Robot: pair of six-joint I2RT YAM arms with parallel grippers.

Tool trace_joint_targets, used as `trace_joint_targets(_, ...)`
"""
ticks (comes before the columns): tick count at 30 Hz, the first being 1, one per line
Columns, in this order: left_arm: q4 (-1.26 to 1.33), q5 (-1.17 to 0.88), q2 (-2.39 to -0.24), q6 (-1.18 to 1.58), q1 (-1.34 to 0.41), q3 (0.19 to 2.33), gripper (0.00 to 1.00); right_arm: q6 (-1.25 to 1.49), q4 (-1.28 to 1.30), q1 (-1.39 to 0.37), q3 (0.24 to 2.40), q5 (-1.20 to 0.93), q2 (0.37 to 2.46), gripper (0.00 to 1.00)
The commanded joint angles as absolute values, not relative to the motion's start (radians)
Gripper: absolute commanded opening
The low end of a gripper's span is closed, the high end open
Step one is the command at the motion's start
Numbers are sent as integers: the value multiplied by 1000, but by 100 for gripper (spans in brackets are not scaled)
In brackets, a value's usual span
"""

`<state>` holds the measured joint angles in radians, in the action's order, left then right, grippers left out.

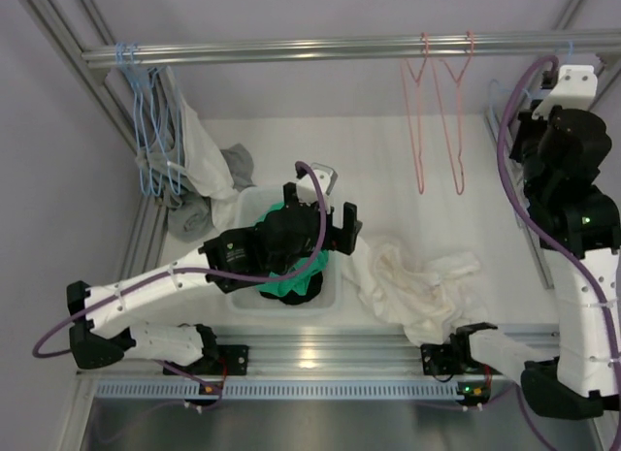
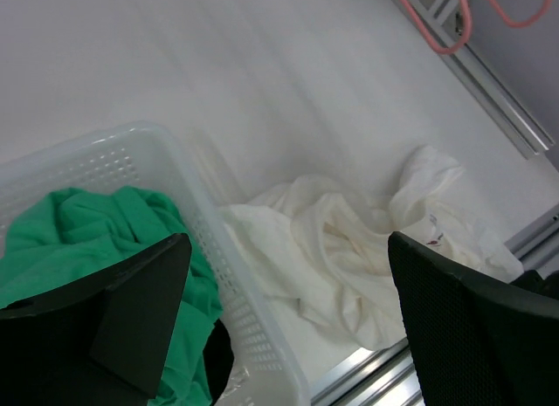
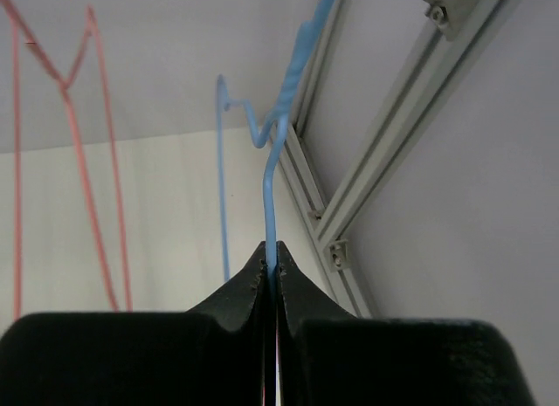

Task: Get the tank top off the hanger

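At rail (image 1: pixel 340 49): R gripper (image 3: pixel 272 258) on hanger (image 3: pixel 269 196)

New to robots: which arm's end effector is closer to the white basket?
Left. The left end effector hangs open above the white basket; the right end effector is far off, shut on a blue hanger.

No writing, label, brand or number can be read in any view. The only candidate is a small dark mark on the white garment (image 2: pixel 349 258), which lies just beside the basket (image 2: pixel 131 157), and it is too small to make out.
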<state>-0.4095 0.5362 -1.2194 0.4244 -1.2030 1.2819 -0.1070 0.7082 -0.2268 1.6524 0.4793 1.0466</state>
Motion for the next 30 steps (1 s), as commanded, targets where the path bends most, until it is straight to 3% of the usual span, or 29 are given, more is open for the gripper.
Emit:
trace_joint_targets(1, -503, 569, -1189, 436, -1180, 1269, 99, -72, 670, -78, 1692, 242, 1037, 0)
trace_joint_targets(8, -502, 551, -1175, 436, -1163, 1213, 99, -144, 586, -11, 1694, 118, 1072, 0)
trace_joint_targets(19, -454, 439, -1223, 333, -1160, 1210, 99, -83, 376, 253, 1654, -293, 1134, 0)
trace_joint_targets(30, -400, 404, -1285, 319, -1152, 1200, 99, -77, 322, 281, 1651, -325, 1281, 0)
